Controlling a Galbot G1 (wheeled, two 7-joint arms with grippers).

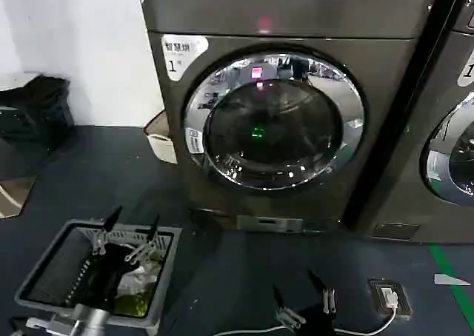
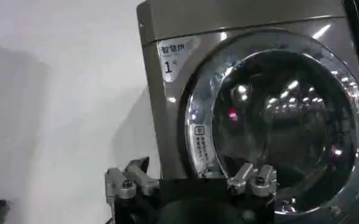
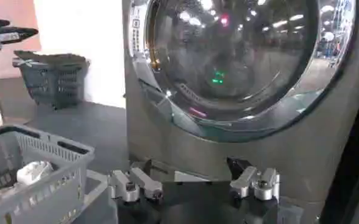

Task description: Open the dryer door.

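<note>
Chrome-ringed round dryer door (image 1: 274, 120) sat shut, seemingly flush, on dark grey dryer (image 1: 222, 180); left hand (image 1: 132, 231) and right hand (image 1: 304, 295) hovered low, fingers spread, well apart from it.

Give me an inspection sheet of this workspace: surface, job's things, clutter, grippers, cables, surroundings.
Surface: dark floor with a green stripe.
Job's things: dark grey-brown front-loading dryer marked "1"; its chrome-ringed round dryer door is shut.
Clutter: grey plastic basket holding laundry, in front of the dryer on the robot's left; a darker basket by the wall.
Grippers: left gripper open above the grey basket; right gripper open, low, before the dryer; neither touches the door.
Cables: white cable running to a floor socket.
Surroundings: white wall; twin machine on the right.
</note>
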